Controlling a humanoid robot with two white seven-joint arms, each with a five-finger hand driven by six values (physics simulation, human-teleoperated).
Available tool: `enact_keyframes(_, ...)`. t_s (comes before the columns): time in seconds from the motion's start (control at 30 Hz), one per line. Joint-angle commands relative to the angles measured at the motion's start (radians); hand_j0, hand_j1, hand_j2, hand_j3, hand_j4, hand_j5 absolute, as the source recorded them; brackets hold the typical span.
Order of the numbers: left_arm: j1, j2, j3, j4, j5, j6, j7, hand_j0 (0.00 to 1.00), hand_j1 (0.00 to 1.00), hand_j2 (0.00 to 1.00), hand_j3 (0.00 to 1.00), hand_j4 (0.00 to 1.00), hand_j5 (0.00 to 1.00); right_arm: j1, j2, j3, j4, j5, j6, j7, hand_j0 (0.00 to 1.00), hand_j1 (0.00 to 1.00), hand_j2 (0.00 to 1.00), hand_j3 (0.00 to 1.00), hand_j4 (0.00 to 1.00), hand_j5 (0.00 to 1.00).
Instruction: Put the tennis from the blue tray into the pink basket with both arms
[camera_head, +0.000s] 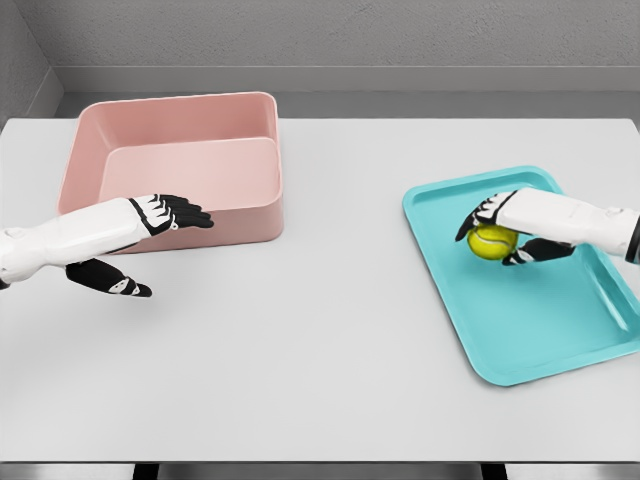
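A flat, pale grey tabletop (320, 330) fills most of the view; a grey wall runs behind it. On the far left side sits a pink plastic basket (265, 215) with tall smooth walls and round corners; nothing shows inside it. On the right side lies a shallow blue-green plastic tray (545, 340), shaped like a long box lid and turned a bit sideways; it is well apart from the basket, with bare tabletop between them.

A small, round, yellow-green tennis ball (491, 243) sits in the tray, near the tray's far left corner; it is not in the basket. The right hand (515, 230), white with black fingers, comes in from the right edge on a white arm; it is right on the ball. Its fingers (478, 216) curl over the top and left of the ball, and its thumb reaches under from the near side; so the fingers are closed around the ball. I cannot tell if the ball is off the tray floor or resting on it.

The left hand (160, 225) comes in from the left edge on its white arm; it hangs just in front of the basket's near wall. Its fingers (185, 213) are stretched out flat and its thumb points off lower down; the hand is open wide and holds nothing.
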Motion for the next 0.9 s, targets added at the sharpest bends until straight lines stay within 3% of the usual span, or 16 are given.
enact_keyframes(0.0,0.000,0.001,0.001,0.000,0.008,0.002,0.002,1.00,1.00,1.00,1.00,1.00,1.00,-0.002,-0.001,-0.003,-0.014,-0.020,0.002,-0.003,0.66,0.66,0.66,0.66,0.66,0.66)
enact_keyframes(0.53,0.005,0.024,0.001,0.000,0.011,0.002,0.009,1.00,1.00,1.00,1.00,1.00,1.00,-0.012,0.014,-0.003,-0.100,-0.042,0.002,-0.023,0.64,0.64,0.64,0.64,0.64,0.64)
enact_keyframes(0.87,0.005,0.029,0.001,0.000,0.011,0.002,0.009,1.00,1.00,1.00,1.00,1.00,1.00,-0.035,0.065,0.002,-0.146,-0.042,0.002,-0.021,0.64,0.64,0.64,0.64,0.64,0.64)
